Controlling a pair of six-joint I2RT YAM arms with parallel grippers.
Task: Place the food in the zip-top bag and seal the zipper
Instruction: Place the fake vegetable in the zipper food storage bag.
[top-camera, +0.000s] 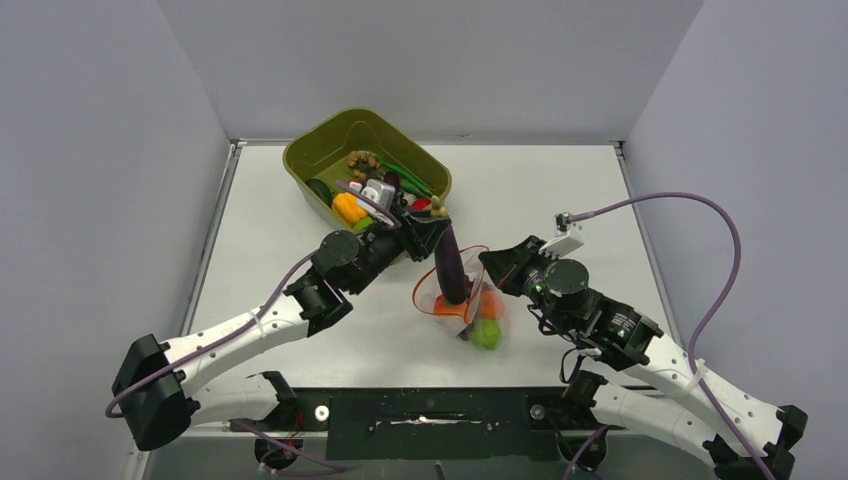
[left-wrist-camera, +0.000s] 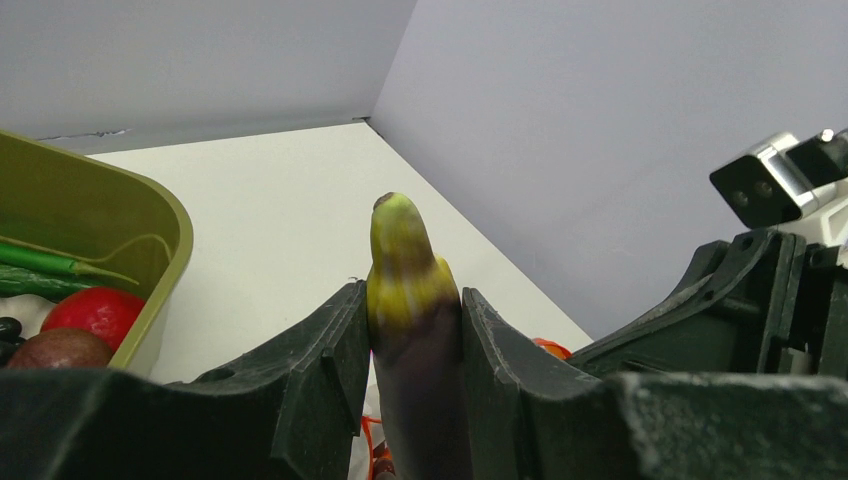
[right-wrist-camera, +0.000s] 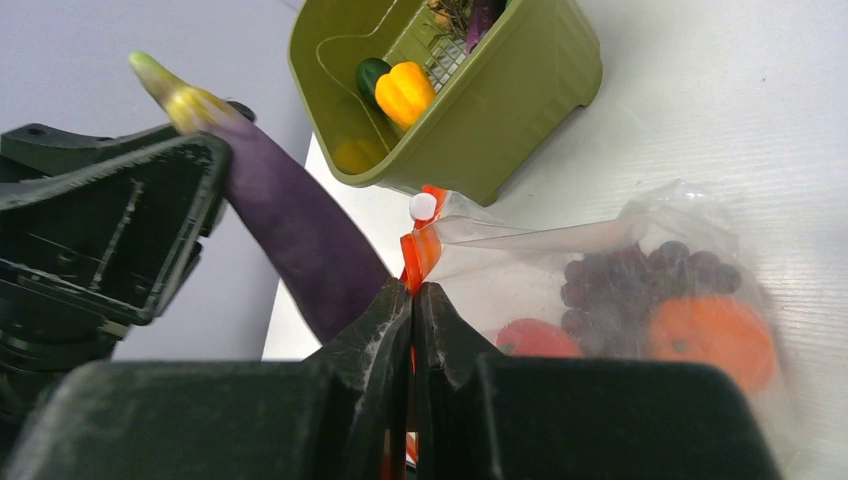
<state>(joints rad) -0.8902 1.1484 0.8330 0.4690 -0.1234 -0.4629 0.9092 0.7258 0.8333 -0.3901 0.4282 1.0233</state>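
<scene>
While the left gripper (top-camera: 432, 236) is clamped on a purple eggplant (top-camera: 452, 270), gripping it just below its yellow-green stem end, the right gripper (top-camera: 487, 262) has its jaws pressed together on the zipper (right-wrist-camera: 420, 250), the red-orange strip along the mouth of the zip-top bag (top-camera: 478, 322). The left wrist view shows the eggplant squeezed between the two black fingers (left-wrist-camera: 320, 350), its stem end sticking out beyond them. From above, the eggplant slants down from that gripper, and its dark lower end sits within the loop of the bag's open mouth. The clear bag lies about midway across the table (top-camera: 560, 200), nearer the near edge than the far one, between the two arms. Its mouth is turned towards the left arm and held up on the right side by the right gripper. A small white slider knob (right-wrist-camera: 423, 207) sits on the strip just beyond the right fingertips. Inside the bag lie dark purple grapes (right-wrist-camera: 640, 280), an orange round fruit (right-wrist-camera: 712, 335), a red piece (right-wrist-camera: 535, 338) and a green round fruit (top-camera: 487, 334). An olive-green tub (top-camera: 310, 155) stands near the far edge, left of centre, just behind the left gripper. It holds a yellow-orange pepper (right-wrist-camera: 403, 92), green beans (top-camera: 405, 172), a red round fruit (left-wrist-camera: 95, 312) and other pieces.
</scene>
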